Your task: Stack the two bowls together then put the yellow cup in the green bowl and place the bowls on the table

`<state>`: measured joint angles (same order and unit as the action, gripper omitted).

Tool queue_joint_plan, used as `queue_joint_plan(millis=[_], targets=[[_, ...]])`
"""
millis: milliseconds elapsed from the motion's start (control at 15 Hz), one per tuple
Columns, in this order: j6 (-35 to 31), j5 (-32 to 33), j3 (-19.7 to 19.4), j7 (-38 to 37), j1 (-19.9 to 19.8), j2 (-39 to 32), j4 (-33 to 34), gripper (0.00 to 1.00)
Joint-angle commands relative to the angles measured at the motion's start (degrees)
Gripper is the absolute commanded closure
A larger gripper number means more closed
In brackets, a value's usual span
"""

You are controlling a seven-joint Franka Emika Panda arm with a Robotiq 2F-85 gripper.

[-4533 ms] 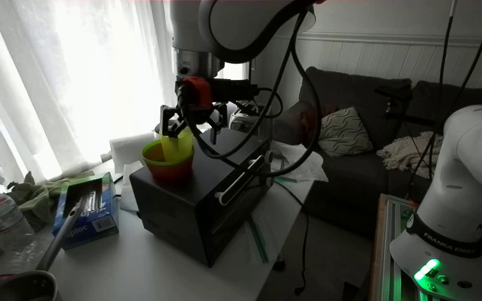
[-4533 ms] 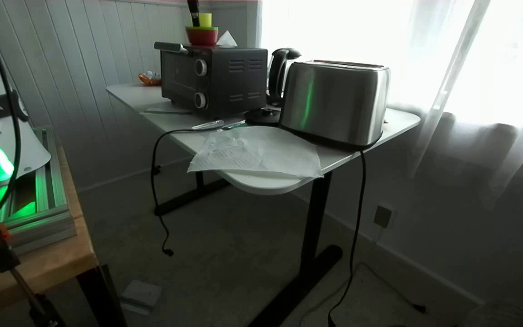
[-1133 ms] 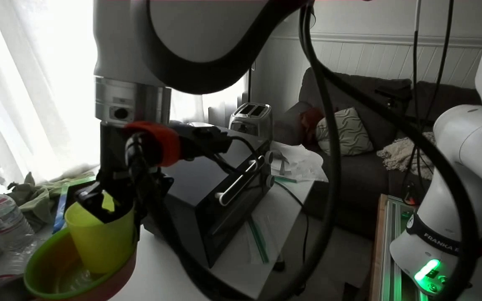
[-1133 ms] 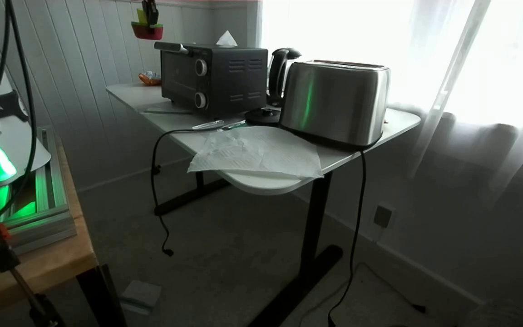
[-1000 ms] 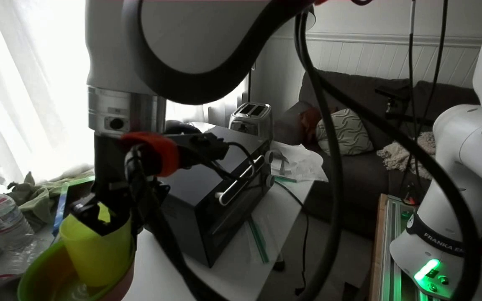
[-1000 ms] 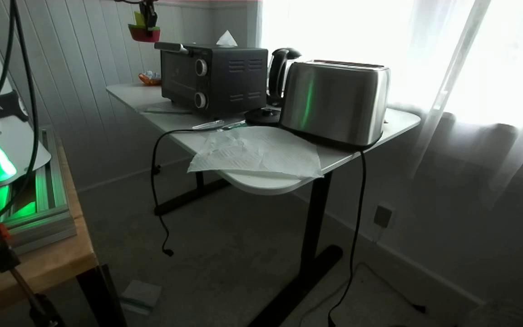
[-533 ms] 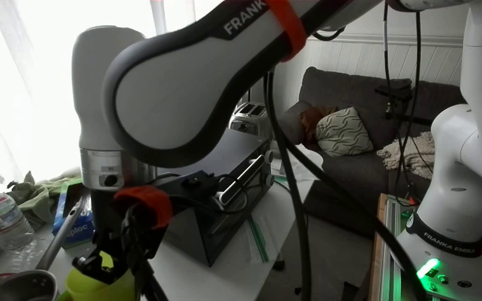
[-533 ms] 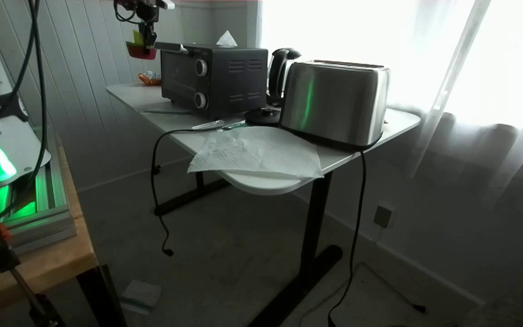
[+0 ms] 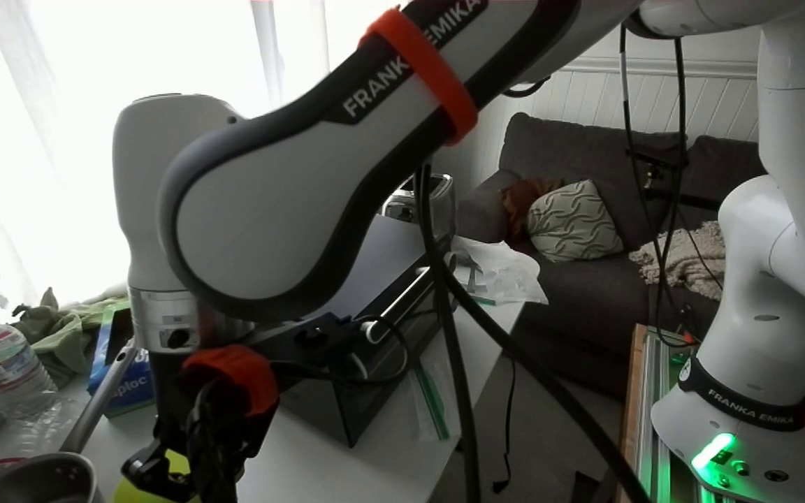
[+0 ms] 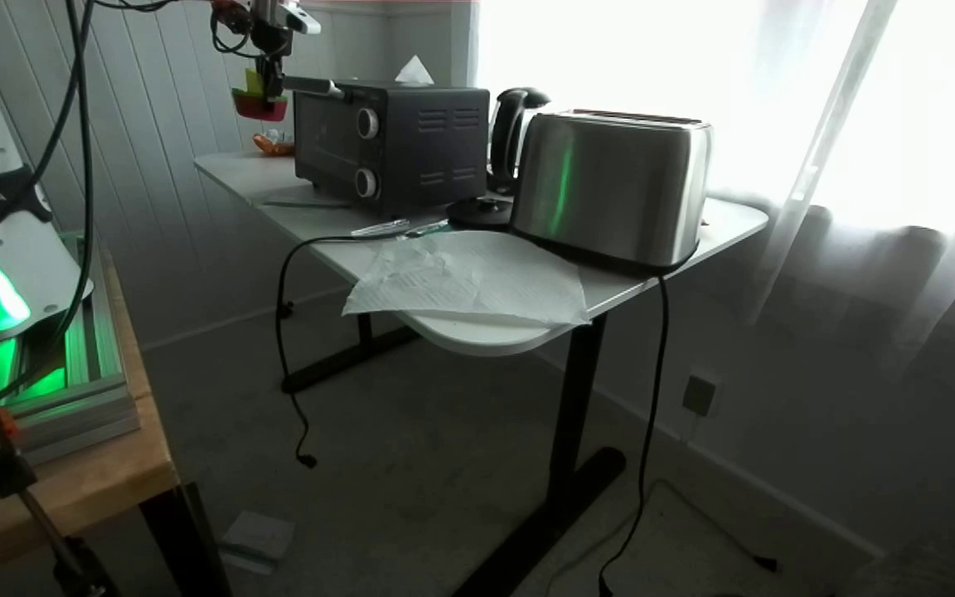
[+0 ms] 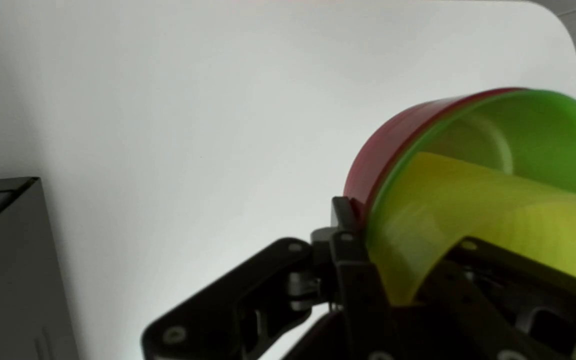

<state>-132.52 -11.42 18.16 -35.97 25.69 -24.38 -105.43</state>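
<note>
- Aloft, the gripper (image 11: 380, 257), nearly closed, pinched nested walls — from outside the pink bowl (image 11: 382, 145) to inside the yellow cup (image 11: 518, 215).
- Cup sat within the green bowl (image 11: 558, 135) — both above the table (image 11: 193, 125).

Lime-green bowl (image 11: 553, 132), pinkish-red bowl (image 11: 387, 142), yellow cup (image 11: 513, 215), whitish table (image 11: 193, 125), wave-patterned cushion (image 9: 574, 220)

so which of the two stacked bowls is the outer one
The pink bowl; the green bowl nests inside it and has the yellow cup within.
</note>
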Motion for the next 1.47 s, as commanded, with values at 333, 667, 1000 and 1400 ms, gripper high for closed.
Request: queue_joint_plan(millis=[333,667,1000,1400], targets=[[-2.34,2.72,-2.93,-2.61,2.83,-2.92,0.57,0.98],[-7.41,4.43,-4.92,-6.57,5.98,-6.18,0.7,0.98],[-12.06,5.24,-7.54,-13.13,8.86,-8.16,0.6,0.98],[-11.94,6.1,-7.86,-13.1,9.36,-8.75,0.32,0.65]])
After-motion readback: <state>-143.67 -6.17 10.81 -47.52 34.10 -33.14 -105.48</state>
